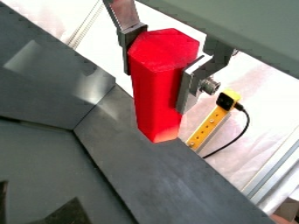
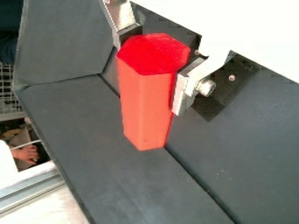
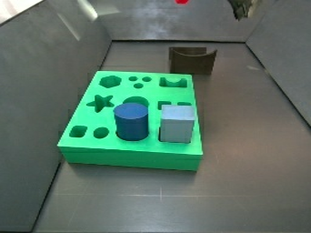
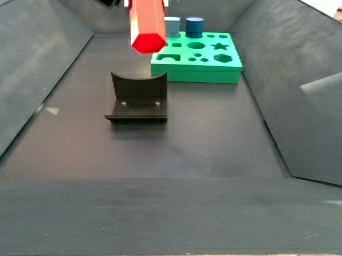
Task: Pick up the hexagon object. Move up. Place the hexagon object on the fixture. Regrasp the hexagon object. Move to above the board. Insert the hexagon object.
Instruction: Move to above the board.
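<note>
Wrist views alone show fingers (image 1: 126,39) gripping hexagon object (image 1: 158,83).

You are getting both wrist views looking closely down the gripper (image 1: 163,63); both side views are sharing the board (image 3: 85,138) from opposite ends.

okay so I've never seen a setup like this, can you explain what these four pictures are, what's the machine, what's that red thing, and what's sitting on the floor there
This is a robot arm with a two-finger gripper. Two pictures come from cameras on its wrist, looking along the fingers: flat silver plates closed on a red hexagon peg, which also shows in a wrist view here. The other two come from fixed cameras beside the dark work floor. In a side view the peg hangs in the air above the fixture, a dark bracket with a notched top. Farther off lies a green board with shaped holes. A blue cylinder and a grey-blue cube stand in it.
</note>
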Available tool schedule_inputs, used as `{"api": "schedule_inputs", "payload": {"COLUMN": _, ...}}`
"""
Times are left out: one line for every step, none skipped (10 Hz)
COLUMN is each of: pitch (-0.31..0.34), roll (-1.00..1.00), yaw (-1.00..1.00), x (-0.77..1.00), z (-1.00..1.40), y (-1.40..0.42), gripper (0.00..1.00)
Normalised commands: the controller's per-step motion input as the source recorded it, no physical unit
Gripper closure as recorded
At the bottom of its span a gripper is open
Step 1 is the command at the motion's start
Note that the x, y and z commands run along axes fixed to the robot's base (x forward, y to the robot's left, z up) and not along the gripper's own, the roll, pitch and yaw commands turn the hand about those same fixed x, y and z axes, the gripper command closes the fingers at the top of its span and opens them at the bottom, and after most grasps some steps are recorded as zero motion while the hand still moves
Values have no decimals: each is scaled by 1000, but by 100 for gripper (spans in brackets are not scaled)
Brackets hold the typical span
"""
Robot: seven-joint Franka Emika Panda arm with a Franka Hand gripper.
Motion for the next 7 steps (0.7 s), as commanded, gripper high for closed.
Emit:
{"api": "schedule_inputs", "payload": {"pitch": 40, "roll": -52, "yaw": -12, "x": -124, "z": 1000, "y": 34, "gripper": 100}}
{"api": "schedule_inputs", "payload": {"pitch": 46, "roll": -50, "yaw": -9, "x": -122, "z": 1000, "y": 33, "gripper": 100}}
{"api": "schedule_inputs", "payload": {"pitch": 52, "roll": -50, "yaw": 5, "x": -115, "z": 1000, "y": 26, "gripper": 100}}
{"api": "schedule_inputs", "payload": {"pitch": 51, "roll": -53, "yaw": 9, "x": -115, "z": 1000, "y": 25, "gripper": 100}}
{"api": "schedule_inputs", "payload": {"pitch": 52, "roll": -58, "yaw": 20, "x": -112, "z": 1000, "y": 21, "gripper": 100}}
{"api": "schedule_inputs", "payload": {"pitch": 52, "roll": -58, "yaw": 23, "x": -110, "z": 1000, "y": 19, "gripper": 100}}
{"api": "schedule_inputs", "payload": {"pitch": 48, "roll": -61, "yaw": 32, "x": -70, "z": 728, "y": 8, "gripper": 100}}
